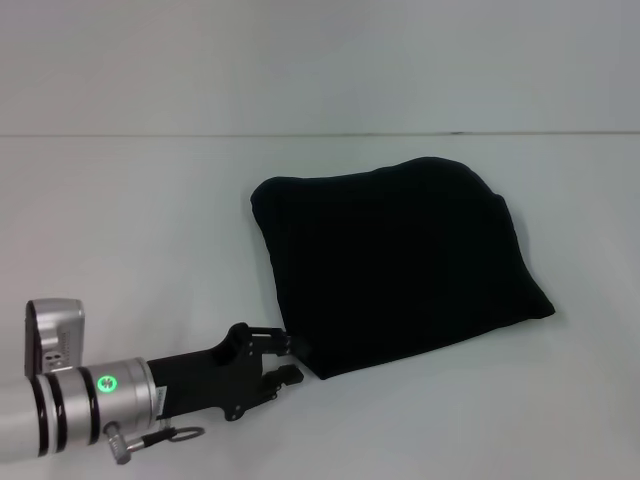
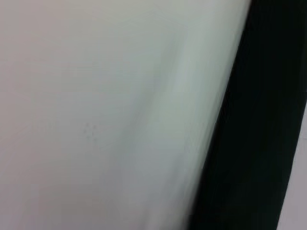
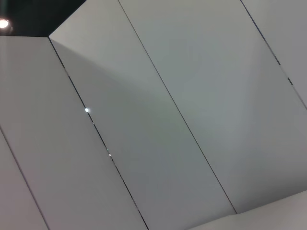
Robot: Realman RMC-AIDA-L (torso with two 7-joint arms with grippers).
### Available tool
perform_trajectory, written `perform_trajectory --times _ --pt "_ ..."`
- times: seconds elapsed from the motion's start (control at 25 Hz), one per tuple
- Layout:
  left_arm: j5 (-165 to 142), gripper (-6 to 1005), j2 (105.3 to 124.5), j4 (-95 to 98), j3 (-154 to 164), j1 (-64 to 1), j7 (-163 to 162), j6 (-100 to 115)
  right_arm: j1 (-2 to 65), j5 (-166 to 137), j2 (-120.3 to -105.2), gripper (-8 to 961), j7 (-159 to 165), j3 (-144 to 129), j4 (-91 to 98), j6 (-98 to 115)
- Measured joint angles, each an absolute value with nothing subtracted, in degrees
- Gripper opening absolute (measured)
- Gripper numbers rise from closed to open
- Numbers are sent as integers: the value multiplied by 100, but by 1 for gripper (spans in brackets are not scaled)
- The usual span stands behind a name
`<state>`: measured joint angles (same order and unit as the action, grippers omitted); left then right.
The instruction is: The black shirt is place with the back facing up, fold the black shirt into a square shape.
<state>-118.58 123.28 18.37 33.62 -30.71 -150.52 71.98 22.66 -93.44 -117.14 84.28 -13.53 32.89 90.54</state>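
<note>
The black shirt point(image 1: 395, 260) lies folded into a rough square on the white table point(image 1: 130, 230), right of centre in the head view. My left gripper point(image 1: 294, 359) is low at the shirt's near left corner. Its two black fingers point(image 1: 284, 341) stand apart with nothing between them, and their tips are right beside the fabric edge. The left wrist view shows a strip of the shirt point(image 2: 259, 143) next to bare table point(image 2: 96, 120). My right gripper is out of view; its wrist camera points up at wall panels point(image 3: 158, 120).
The table's far edge meets a pale wall point(image 1: 320, 60) behind the shirt. White tabletop stretches to the left of the shirt and in front of it.
</note>
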Motion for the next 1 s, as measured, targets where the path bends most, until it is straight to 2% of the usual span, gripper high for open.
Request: perform_trajectory --times 0.2,1.0 --pt "-11823 371 12361 1804 3346 -3214 -15030 7076 2266 -9352 -11707 699 8429 -1370 3281 9057" --pt "-11840 241 12392 1794 3369 -3359 -15010 6787 2268 -9352 -11707 699 8429 -1368 3269 9048"
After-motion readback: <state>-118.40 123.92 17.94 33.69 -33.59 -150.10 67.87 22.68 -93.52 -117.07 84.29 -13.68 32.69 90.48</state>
